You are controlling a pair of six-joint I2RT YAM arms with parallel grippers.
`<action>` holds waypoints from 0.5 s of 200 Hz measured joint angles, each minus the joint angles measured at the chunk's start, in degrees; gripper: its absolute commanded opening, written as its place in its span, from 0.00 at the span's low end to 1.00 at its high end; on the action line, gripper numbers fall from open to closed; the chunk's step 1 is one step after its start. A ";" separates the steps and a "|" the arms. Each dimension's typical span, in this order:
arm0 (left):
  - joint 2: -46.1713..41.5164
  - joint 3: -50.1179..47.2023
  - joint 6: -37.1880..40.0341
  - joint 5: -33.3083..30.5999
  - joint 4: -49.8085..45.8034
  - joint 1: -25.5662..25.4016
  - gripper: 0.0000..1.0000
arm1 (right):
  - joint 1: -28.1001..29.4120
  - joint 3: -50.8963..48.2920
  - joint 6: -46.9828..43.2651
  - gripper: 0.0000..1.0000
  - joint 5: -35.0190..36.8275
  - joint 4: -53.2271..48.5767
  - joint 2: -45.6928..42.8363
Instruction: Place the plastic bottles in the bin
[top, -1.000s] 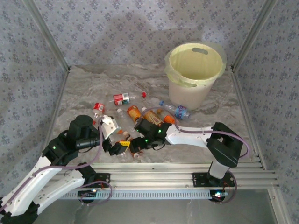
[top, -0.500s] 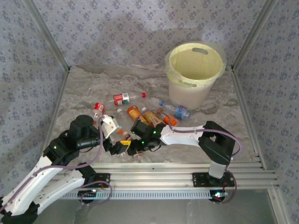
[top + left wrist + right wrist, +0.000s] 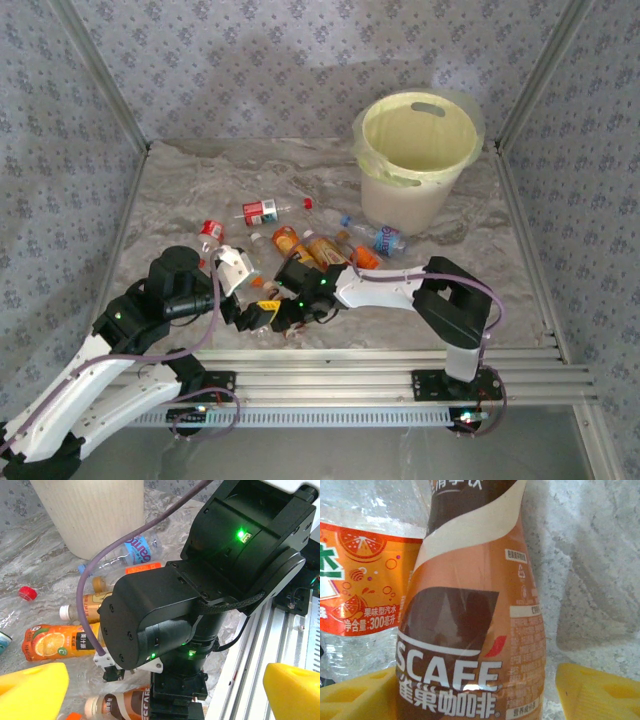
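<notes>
Right gripper [image 3: 479,695] is low at the near pile, straddling the brown coffee bottle [image 3: 470,630]. Its yellow pads [image 3: 355,700] sit either side of the label with a sliver of gap at the right-hand one, so it's not clamped. The bottle lies flat on the table [image 3: 200,190], long axis running straight out from the wrist camera, body narrowing at the far end. An orange-label bottle [image 3: 360,595] lies just beside it, parallel. Left gripper [image 3: 161,689] hovers close by, fingers spread wide, holding nothing, the right arm's wrist housing [image 3: 200,595] between them. Farther out, a red-label bottle [image 3: 262,211] lies left-right, cap to the right. A blue-label bottle [image 3: 382,239] lies near the bin's base. Bin [image 3: 405,205] stands upright, far right.
</notes>
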 measured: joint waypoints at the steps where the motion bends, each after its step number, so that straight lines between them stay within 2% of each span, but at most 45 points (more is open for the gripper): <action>1: 0.00 0.00 0.00 0.00 0.00 0.00 1.00 | 0.00 0.00 0.00 0.76 0.00 -0.02 0.00; 75: 0.00 -0.15 0.00 0.00 0.13 0.00 0.99 | -0.13 0.50 0.09 0.70 1.90 -2.38 0.87; 100: 0.00 -0.37 -0.02 0.00 0.15 0.00 1.00 | -0.15 0.50 0.24 0.65 2.14 -2.40 0.87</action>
